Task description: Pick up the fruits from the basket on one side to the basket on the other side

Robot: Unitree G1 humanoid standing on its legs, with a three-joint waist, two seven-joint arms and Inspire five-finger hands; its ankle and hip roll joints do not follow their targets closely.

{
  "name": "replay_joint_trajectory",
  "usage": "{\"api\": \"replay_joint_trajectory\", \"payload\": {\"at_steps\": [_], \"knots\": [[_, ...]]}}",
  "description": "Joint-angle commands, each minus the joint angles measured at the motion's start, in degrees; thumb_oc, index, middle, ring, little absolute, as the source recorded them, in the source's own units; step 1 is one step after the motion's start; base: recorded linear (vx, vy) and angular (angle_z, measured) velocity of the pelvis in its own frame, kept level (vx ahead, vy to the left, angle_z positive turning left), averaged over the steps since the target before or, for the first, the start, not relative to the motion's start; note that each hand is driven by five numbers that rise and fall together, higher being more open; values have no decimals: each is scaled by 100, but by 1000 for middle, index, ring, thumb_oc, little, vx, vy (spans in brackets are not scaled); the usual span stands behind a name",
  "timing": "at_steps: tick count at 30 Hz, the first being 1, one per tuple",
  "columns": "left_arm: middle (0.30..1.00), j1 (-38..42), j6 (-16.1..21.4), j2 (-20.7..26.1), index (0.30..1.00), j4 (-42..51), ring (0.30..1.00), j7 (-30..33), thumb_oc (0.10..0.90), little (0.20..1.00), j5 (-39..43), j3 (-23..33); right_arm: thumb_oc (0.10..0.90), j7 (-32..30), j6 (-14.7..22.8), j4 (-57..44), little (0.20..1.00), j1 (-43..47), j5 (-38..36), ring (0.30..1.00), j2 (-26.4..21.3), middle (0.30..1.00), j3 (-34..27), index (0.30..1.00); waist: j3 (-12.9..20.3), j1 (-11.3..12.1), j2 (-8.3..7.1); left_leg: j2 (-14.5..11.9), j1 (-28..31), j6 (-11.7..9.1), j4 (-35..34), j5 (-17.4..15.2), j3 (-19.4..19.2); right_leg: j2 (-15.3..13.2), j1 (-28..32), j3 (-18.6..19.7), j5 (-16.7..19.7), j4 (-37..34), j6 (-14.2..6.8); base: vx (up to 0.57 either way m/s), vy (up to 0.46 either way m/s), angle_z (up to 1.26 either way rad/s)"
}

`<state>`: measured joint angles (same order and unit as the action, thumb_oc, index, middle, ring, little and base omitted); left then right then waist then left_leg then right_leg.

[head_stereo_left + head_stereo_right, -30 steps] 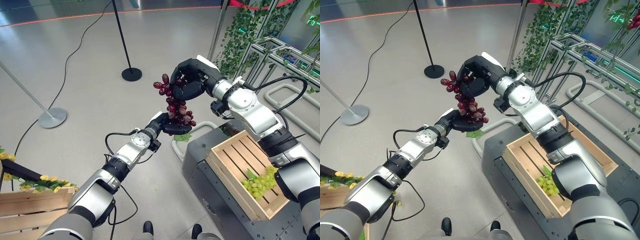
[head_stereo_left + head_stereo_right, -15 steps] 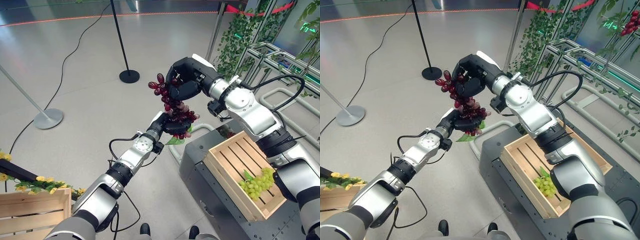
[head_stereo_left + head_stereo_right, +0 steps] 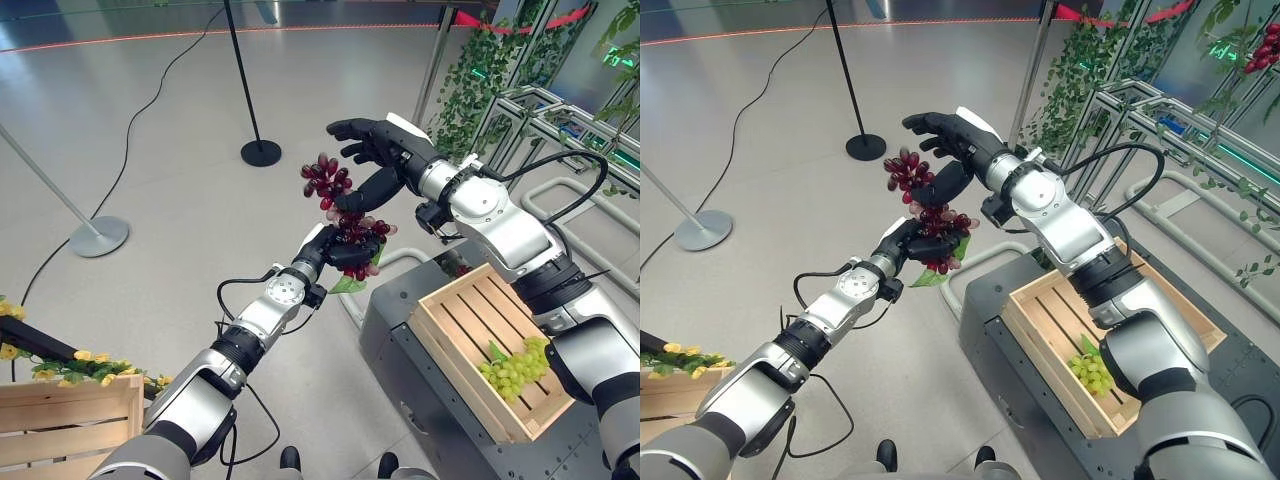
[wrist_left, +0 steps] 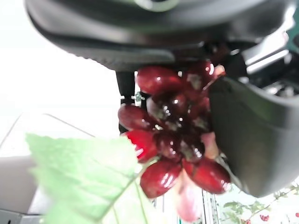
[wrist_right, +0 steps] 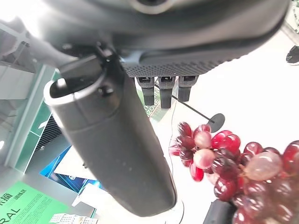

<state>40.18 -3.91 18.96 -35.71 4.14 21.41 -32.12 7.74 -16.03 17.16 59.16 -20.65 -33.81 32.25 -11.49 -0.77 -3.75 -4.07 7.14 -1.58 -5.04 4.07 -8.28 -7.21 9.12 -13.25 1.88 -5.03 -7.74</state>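
A bunch of red grapes [image 3: 338, 205] with a green leaf [image 3: 349, 283] hangs in mid-air over the floor, and my left hand [image 3: 325, 248] is shut on its lower part. In the left wrist view the grapes [image 4: 173, 140] sit between the palm and the thumb [image 4: 252, 140]. My right hand [image 3: 378, 145] is just above and behind the bunch, fingers straight and spread, thumb close to the top berries [image 5: 219, 158]. A wooden basket [image 3: 462, 300] at the right holds green grapes [image 3: 515, 365]. Another wooden basket [image 3: 60, 425] is at the lower left.
The right basket rests on a grey platform [image 3: 395, 310]. Yellow flowers [image 3: 75, 365] trim the left basket. Two stanchion bases [image 3: 261, 152] [image 3: 97, 236] stand on the floor beyond. A metal frame with green vines [image 3: 520, 95] rises at the right.
My right hand has opened and let go of the top of the red grapes. The bunch stays in my left hand, its top now leaning free.
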Motion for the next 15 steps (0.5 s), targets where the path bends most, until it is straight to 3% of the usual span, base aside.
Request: {"api": "replay_joint_trajectory", "payload": {"at_steps": [1,4,9,15], "knots": [[300,332,976,-97,300,-98,300,87,400,300,189,259,800,-247,12,747,900,825,22,900,-111,900,-205,900,977,116,-33,-314,112,-372,4,-301,95,-148,-21,206,56,3,31,-2,6,5],[300,304,955,-60,300,-93,300,159,400,300,204,251,800,-230,-64,1048,900,820,587,900,-234,900,-94,900,973,136,-35,-307,102,-371,4,-292,106,-161,-22,184,69,3,21,0,0,0],[300,213,883,28,300,15,300,169,400,300,249,213,800,-262,-147,1536,900,765,445,900,-427,900,95,900,959,202,-40,-293,83,-359,4,-280,157,-178,-10,134,75,3,18,0,0,0],[300,-22,919,137,300,97,300,107,400,300,296,254,800,-664,350,1684,900,184,-59,900,-433,900,-244,900,886,308,-14,-250,67,-328,4,-299,263,-216,42,48,64,3,24,6,9,3]]}}
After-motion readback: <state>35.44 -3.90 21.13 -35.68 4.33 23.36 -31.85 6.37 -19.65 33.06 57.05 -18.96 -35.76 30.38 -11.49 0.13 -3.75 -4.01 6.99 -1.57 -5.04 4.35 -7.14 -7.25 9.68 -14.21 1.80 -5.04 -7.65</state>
